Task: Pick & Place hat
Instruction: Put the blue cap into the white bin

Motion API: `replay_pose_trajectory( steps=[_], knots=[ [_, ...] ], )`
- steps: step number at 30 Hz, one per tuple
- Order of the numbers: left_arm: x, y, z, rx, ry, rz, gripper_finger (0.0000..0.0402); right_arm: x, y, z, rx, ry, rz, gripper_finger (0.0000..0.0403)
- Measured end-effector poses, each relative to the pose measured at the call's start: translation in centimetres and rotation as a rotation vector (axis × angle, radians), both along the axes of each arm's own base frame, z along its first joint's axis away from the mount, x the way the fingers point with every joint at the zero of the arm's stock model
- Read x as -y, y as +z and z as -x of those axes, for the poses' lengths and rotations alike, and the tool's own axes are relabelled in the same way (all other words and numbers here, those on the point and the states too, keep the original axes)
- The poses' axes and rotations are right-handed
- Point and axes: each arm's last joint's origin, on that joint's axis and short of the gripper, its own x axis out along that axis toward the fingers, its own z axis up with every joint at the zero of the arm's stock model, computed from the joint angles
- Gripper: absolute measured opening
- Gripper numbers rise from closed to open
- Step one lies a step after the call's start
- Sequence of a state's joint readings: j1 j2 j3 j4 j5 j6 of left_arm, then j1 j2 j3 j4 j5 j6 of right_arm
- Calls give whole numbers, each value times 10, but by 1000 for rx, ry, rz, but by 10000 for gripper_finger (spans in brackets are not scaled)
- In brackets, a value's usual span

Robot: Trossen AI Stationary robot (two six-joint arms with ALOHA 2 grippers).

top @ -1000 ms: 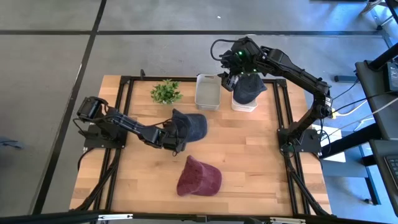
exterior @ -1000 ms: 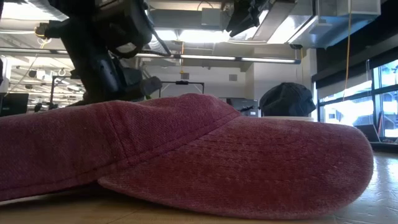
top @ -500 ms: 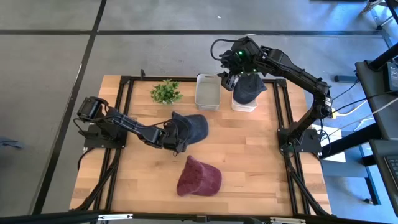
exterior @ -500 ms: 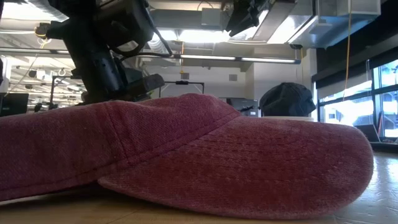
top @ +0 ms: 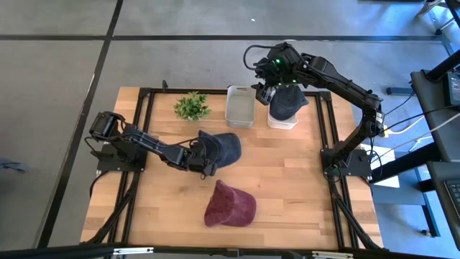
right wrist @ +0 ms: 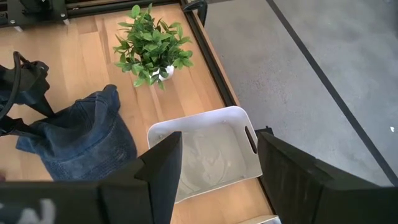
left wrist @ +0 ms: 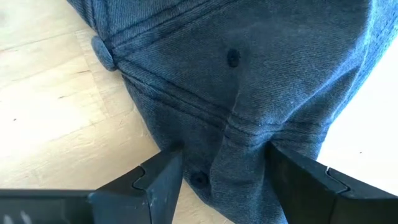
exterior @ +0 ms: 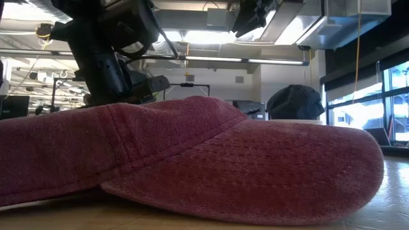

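Note:
A blue denim hat point(top: 221, 147) lies on the table's middle and fills the left wrist view point(left wrist: 249, 74). My left gripper point(top: 202, 160) is at the hat's left side, open, with its fingers on either side of a bulge of the crown point(left wrist: 227, 155). A red hat point(top: 230, 204) rests nearer the near edge and fills the low view point(exterior: 192, 160). A dark hat point(top: 285, 103) sits on a white bin at the far edge. My right gripper point(top: 277, 72) hovers open above the bins, holding nothing. My left gripper's fingers come down slanting from the table's left onto the blue hat's crown point(left wrist: 227, 155). One finger point(left wrist: 165, 180) stands at the crown's edge and the other point(left wrist: 298, 180) lies on the cloth. A creased bulge of denim sits between them. The hat rests on the table.
An open white bin point(top: 239, 106) stands at the far edge beside the dark hat's bin point(top: 282, 122). A small green plant point(top: 191, 106) is left of it. A black frame point(top: 144, 93) borders the wooden table. Bare wood lies right of the red hat point(top: 295, 187).
My left gripper has opened wider. The blue hat has shifted slightly; the other hats and my right arm have kept still.

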State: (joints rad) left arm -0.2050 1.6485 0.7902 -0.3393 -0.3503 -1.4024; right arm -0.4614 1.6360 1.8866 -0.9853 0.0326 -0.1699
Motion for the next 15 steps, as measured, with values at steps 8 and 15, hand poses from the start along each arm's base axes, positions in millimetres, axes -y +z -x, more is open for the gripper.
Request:
replay_pose_trajectory(
  steps=[8, 15],
  knots=[
    [0, -3, 0, -13, -5, 1, 186, 0, 0, 0, 0, 1, 2, 210],
    [1, -7, -2, -24, -4, -5, 137, 0, 0, 0, -15, 30, 30, 210]
  ],
)
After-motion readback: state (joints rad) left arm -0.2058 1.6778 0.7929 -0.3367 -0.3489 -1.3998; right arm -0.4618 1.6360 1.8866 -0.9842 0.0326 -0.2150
